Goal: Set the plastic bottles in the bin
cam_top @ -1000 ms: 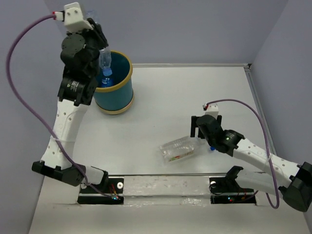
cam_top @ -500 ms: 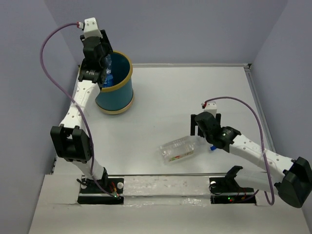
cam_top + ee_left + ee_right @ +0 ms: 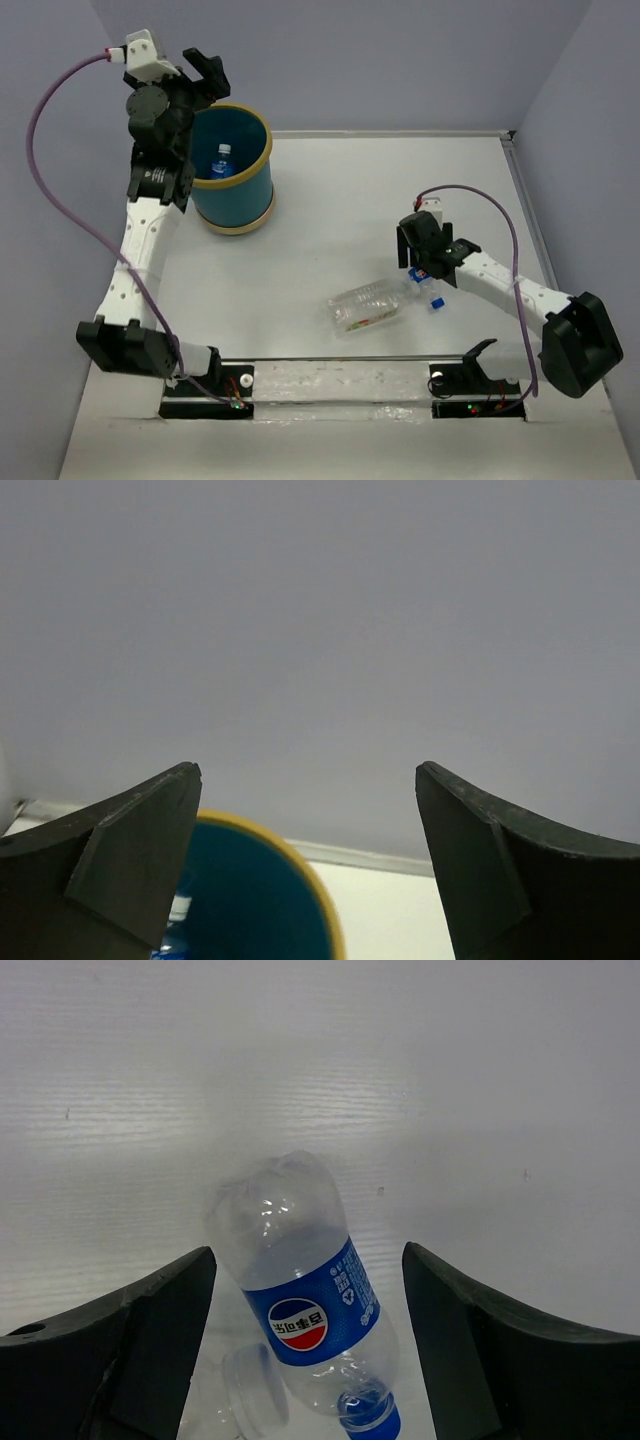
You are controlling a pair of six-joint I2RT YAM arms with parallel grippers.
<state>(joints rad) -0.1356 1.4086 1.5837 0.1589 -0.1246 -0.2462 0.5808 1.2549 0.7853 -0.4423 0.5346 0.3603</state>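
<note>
1. The worktop (image 3: 340,190) is a pale flat surface with walls around it. It carries the bin at the far left and two bottles on the near right, so each arm has work on its own side
2. The bin (image 3: 240,200) stands upright near the left arm, with its mouth open to the top. This way a bottle only needs to be released above the rim
3. Your left end effector (image 3: 205,68) hangs high, just over the far-left rim of the bin. Its jaws are spread to the widest and hold nothing; the left wrist view shows only the wall between them and the bin below
4. Your right end effector (image 3: 305,1260) is low over the worktop. Its jaws are open, one on each side of a small bottle, with a gap on both sides and no grip yet. I judge this is the pose for a pinch across the body
5. The larger bottle (image 3: 368,305), with the red-green label, lies on its side beside the small one and waits for its turn
6. The small blue-label bottle (image 3: 305,1300) lies flat, with its blue cap toward the camera
7. One white-capped bottle (image 3: 222,160) already lies inside the bin
</note>
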